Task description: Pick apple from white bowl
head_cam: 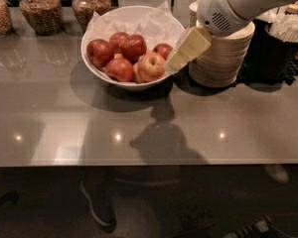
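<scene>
**Gripper at the bowl's right rim, apple just to its left**

Gripper (173, 66) hangs tilted, tip down-left, over the right edge of the white bowl (94, 69). It shows as one cream slab seen side-on, so I can't tell if it's apart or together. Nothing is visibly held.

The apple (150, 66) is the pale yellow-orange one with the red blush. It sits just left of the gripper tip in the camera view, at the near-right of the pile, on the paper liner (154, 26). It's roundish, so there's no real long axis to align to; the stem end looks roughly up.

Neighbours:
- A dark red apple (119, 69) touches it on the side away from the gripper.
- A smaller red one (162, 49) sits just behind it, close to the gripper's upper part.
- The stack of small bowls (221, 58) is right behind the gripper, on the opposite side from the apple.

My read: only one arm, so there's no choice to make. The move is a short shift left and down over the rim. The approach side is clear, but the far side is crowded, so the red neighbour could get nudged.
</scene>
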Tool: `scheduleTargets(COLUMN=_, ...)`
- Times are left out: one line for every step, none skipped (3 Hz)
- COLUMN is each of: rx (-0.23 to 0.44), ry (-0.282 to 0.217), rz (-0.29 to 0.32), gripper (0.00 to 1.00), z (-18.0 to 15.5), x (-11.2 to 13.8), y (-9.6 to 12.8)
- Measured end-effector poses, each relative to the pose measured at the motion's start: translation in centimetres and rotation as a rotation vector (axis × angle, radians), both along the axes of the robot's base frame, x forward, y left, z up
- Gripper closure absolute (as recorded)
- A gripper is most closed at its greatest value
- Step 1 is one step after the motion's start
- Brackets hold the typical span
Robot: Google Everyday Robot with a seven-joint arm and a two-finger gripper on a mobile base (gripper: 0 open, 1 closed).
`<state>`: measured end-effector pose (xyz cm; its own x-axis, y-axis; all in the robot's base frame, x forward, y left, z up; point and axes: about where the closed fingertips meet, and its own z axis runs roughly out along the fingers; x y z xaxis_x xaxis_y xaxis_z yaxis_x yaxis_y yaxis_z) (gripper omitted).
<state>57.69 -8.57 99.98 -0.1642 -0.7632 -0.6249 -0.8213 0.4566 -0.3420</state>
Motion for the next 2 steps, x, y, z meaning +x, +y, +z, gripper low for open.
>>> scheduleTargets(rx=0.045, ry=-0.008, rz=0.004, gripper=0.0, z=-0.8, x=0.5, y=1.8)
scheduleTargets(rx=0.084, ry=-0.018, rz=0.02, gripper=0.0, z=-1.6, x=1.2, y=4.4)
